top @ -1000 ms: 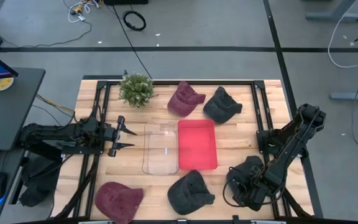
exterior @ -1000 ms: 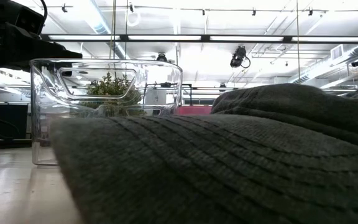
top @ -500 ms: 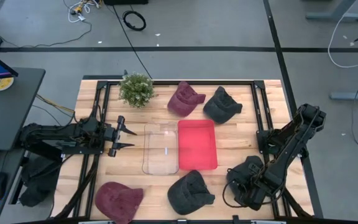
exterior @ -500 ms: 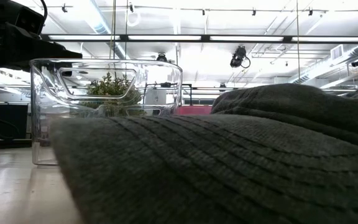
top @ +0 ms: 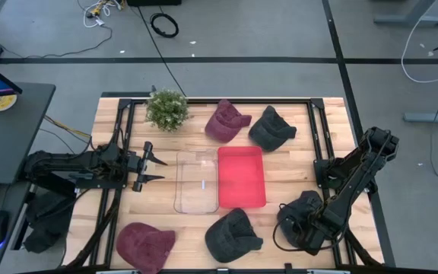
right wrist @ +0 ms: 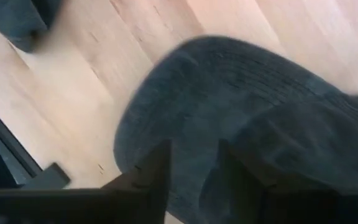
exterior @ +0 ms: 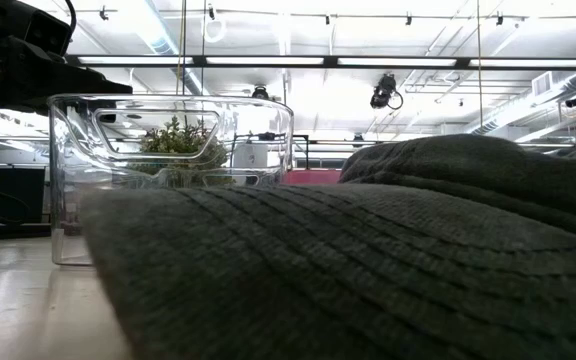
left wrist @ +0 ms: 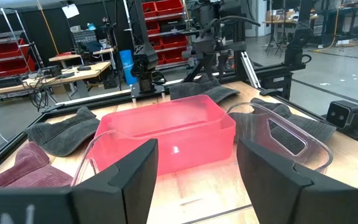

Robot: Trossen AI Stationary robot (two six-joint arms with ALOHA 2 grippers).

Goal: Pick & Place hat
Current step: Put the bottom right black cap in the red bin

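Change since the earlier frames: the right gripper has shifted slightly and its fingers have begun to open; the left arm and every hat are found where they were half a second and a second ago.
Right gripper (top: 301,225): lowered over a dark grey hat (top: 301,209) at the near right corner of the table (top: 295,164); its fingers (right wrist: 146,180) are seen slightly apart in the right wrist view, set down on the fabric; whether the cloth is pinched cannot be told.
Hat under the gripper: a dark cloth cap with a stitched brim is shown filling part of the right wrist view (right wrist: 229,118); which way its brim points cannot be told, being mostly covered by the arm in the high view.
Left gripper (top: 158,168): held level at the left side of the table, just beside the clear bin (top: 197,183); its fingers (left wrist: 129,180) are part open and nothing is held.
Other hats: a second dark grey hat (top: 233,234) lies at the near edge in front of the bins, long axis slanted, brim toward the near right; a maroon hat (top: 144,245) lies at the near left; a maroon hat (top: 226,120) and a dark grey hat (top: 271,128) lie side by side at the far edge, brims toward the right.
Containers: the clear bin and the red bin (top: 241,177) are set touching, side by side, at the table's middle; nothing is seen in either.
Plant (top: 166,109): stood at the far left.
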